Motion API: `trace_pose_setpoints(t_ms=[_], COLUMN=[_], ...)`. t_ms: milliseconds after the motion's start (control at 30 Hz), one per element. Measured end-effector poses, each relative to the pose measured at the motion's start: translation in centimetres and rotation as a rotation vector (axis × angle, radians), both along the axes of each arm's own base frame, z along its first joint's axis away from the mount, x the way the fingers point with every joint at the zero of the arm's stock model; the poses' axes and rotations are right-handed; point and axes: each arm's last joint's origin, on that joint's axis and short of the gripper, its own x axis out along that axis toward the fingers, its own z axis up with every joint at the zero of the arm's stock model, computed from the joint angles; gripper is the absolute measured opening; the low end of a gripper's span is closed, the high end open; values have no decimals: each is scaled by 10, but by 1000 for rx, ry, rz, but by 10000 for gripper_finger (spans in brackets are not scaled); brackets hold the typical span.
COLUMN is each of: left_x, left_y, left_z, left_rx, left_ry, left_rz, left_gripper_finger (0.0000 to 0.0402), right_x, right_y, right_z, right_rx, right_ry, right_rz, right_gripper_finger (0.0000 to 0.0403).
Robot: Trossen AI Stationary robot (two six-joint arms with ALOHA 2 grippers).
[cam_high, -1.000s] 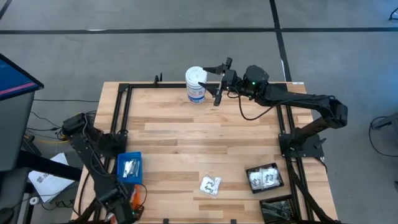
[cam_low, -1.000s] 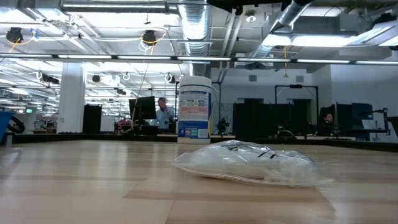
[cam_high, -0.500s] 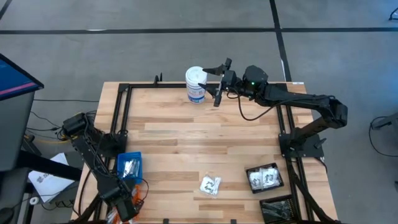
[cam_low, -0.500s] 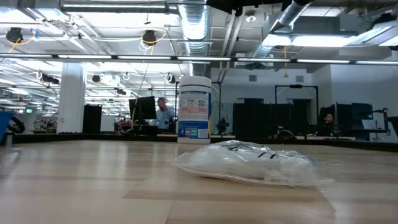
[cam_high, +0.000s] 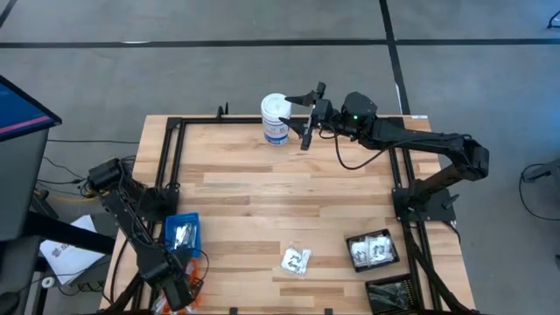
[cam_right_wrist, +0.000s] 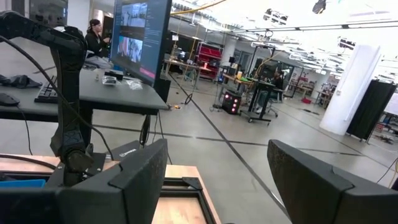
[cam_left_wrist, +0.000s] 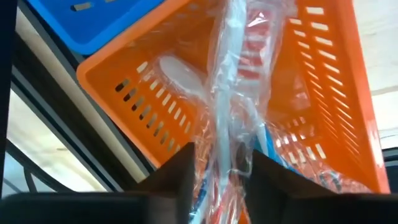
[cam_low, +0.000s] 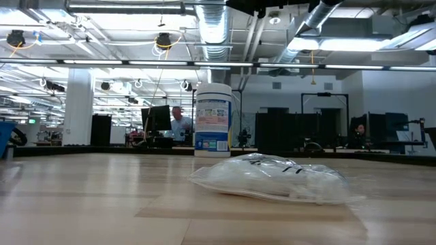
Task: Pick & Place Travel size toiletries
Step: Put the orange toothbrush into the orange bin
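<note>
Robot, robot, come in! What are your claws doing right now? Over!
Left claw over the orange bin, fingers around a clear packet. Right claw open beside the white canister, holding nothing. Another packet waits on the table; nothing in the way. Over.

Grey concrete floor (cam_high: 219,79) crossed by dark lines around a light wooden worktop (cam_high: 280,201). Beyond its far edge, open workshop hall: exposed ceiling ducts (cam_low: 214,24), strip lights (cam_low: 204,63), white column (cam_low: 78,105), monitor-laden desks (cam_right_wrist: 106,93), seated people (cam_low: 178,122).

white canister (cam_low: 213,118), blue label, print too small to read
</note>
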Motion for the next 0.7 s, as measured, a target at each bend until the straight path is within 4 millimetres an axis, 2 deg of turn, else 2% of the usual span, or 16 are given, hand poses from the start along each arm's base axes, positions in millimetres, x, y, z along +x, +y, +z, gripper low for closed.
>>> trace_pose_setpoints(t_ms=[233, 400, 533, 700], left_x=[-2, -6, -3, 0], left_y=[6, 13, 16, 11], left_z=[18, 35, 38, 32], left_rx=[-51, -63, -74, -97], left_ry=[-34, -115, -122, -85], left_rz=[46, 140, 157, 130], left_gripper_finger=[200, 210, 157, 25], right_x=[0, 0, 0, 0], right_y=[0, 0, 0, 0], right_z=[0, 0, 0, 0], right_rx=[0, 0, 0, -3], right_ry=[0, 0, 0, 1], right_rz=[0, 0, 0, 0], right_gripper_finger=[271, 271, 271, 271])
